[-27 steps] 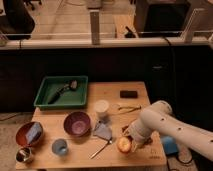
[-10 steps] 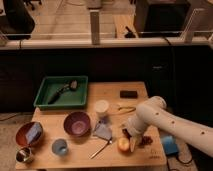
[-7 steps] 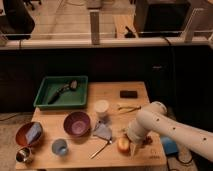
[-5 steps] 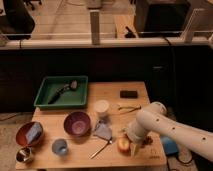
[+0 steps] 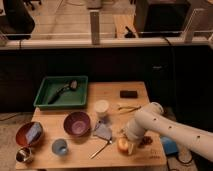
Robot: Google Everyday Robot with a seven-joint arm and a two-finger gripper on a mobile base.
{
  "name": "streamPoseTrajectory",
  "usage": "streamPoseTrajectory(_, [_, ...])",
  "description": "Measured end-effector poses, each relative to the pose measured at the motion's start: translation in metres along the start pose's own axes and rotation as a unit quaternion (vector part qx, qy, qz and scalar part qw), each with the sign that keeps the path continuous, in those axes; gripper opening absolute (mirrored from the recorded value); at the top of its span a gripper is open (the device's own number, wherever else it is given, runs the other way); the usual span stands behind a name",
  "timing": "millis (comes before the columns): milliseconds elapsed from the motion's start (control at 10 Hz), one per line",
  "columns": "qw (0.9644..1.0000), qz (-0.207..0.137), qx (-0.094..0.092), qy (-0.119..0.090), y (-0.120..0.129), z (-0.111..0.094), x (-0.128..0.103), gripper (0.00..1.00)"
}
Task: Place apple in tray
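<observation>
The apple [image 5: 122,145], small, yellow-orange with a reddish side, lies on the wooden table near its front edge, right of centre. My gripper [image 5: 129,141] is at the end of the white arm [image 5: 160,127], which reaches in from the right. It is low over the table, right against the apple's right side. The arm's end hides how the gripper meets the apple. The tray [image 5: 46,103], a green rectangular bin, stands at the table's back left, far from the apple. A dark long-handled tool [image 5: 64,89] lies inside it.
Between the apple and the tray are a purple bowl [image 5: 77,123], a white cup [image 5: 101,107], a grey cloth [image 5: 103,131] and a utensil [image 5: 101,148]. A reddish bowl [image 5: 22,131], metal cup [image 5: 23,155] and blue cup [image 5: 60,147] are front left. Dark grapes [image 5: 146,141] lie by the arm; a black block [image 5: 128,93] sits at the back.
The arm's end has sunk a little and shifted slightly left, staying beside the apple. The apple has stayed in the same spot on the table.
</observation>
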Motion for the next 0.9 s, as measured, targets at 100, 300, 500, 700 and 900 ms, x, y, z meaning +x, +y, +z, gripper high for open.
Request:
streamPoseTrajectory(100, [1.0000, 0.001, -0.002, -0.001, -0.001, 0.003, 0.002, 0.45])
streamPoseTrajectory(300, [1.0000, 0.003, -0.005, -0.002, -0.003, 0.009, 0.006, 0.30])
streamPoseTrajectory(500, [1.0000, 0.003, -0.007, -0.001, -0.002, 0.009, 0.006, 0.29])
streamPoseTrajectory(700, [1.0000, 0.003, -0.005, 0.000, -0.002, 0.007, 0.006, 0.22])
streamPoseTrajectory(900, [0.9999, -0.006, 0.014, -0.005, 0.000, -0.012, 0.000, 0.14])
